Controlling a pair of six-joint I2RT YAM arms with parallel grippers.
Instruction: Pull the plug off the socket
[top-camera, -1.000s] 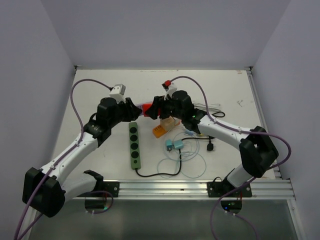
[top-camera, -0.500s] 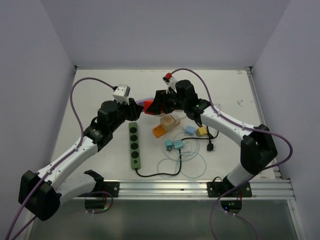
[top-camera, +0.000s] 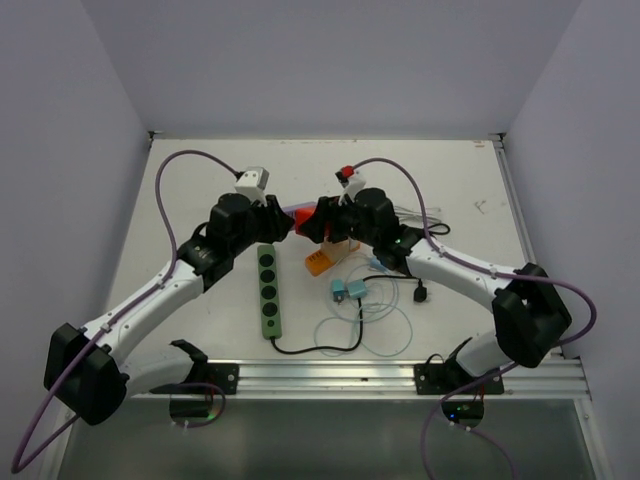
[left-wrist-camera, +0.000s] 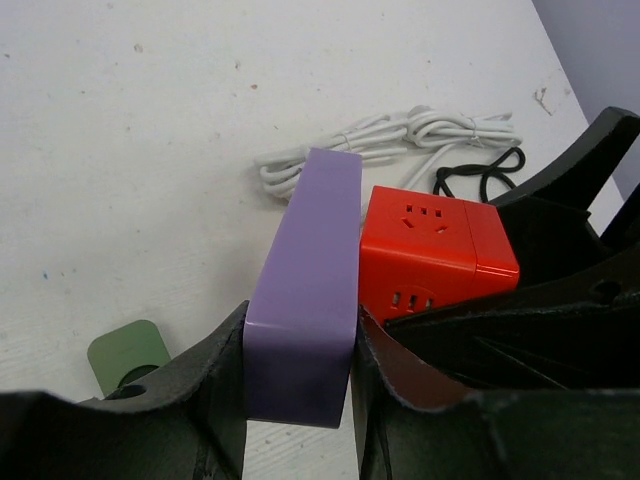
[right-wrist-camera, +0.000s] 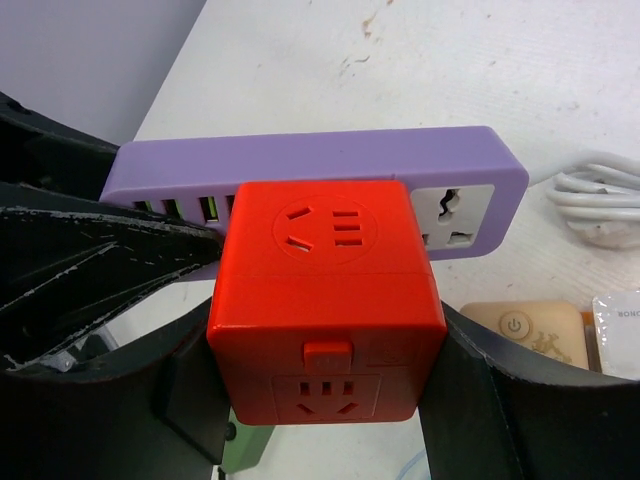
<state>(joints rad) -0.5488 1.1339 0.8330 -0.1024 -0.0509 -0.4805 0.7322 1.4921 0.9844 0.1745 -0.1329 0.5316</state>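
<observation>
Presently: left hand clamped on purple socket, held above counter; red cube plug seated in its face, right hand closed round it. Both rigid, light, smooth plastic, likely slippery; best hold: plug's flat sides, pulling straight off the socket face

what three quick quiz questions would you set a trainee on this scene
1. What colour is the thing in the left pincer? A purple, B red, C green.
2. True or false: the red cube in the right pincer is apart from the purple strip.
3. Fill in: the power strip lying on the table is ____.
Key: 1 A; 2 false, they are joined; 3 green.
</observation>
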